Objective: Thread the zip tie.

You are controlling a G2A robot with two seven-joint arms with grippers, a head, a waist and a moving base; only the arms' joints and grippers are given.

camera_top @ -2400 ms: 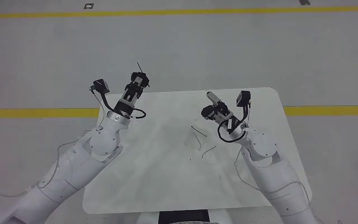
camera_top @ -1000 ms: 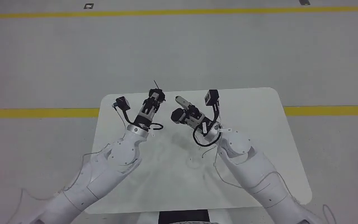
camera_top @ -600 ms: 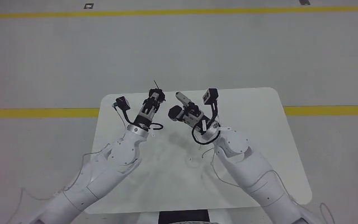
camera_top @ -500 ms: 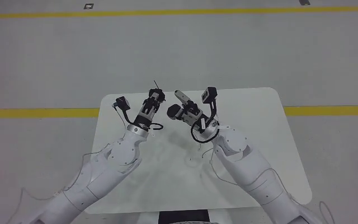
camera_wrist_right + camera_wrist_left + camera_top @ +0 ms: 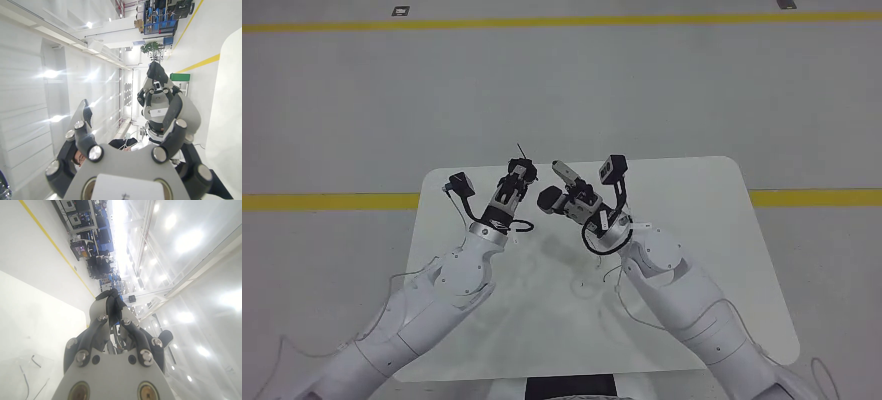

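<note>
The left pincer (image 5: 521, 174) squeezes the light, bendy zip tie (image 5: 523, 152); the open, empty right pincer (image 5: 549, 185) should grab its thin tip.

White table, black ties, grey-and-black grippers.

The table (image 5: 702, 200) is plain white and stands on a pale grey floor (image 5: 642, 90) with two yellow stripes: one far off at twelve o'clock (image 5: 542, 21), the other running from nine to three o'clock (image 5: 332, 201). The zip tie (image 5: 523, 155) is black, as are the loose ties (image 5: 36, 361) on the tabletop. The left gripper (image 5: 524, 171) and right gripper (image 5: 552, 185) are light grey with silver screws and black ribbed pads (image 5: 88, 113).
</note>
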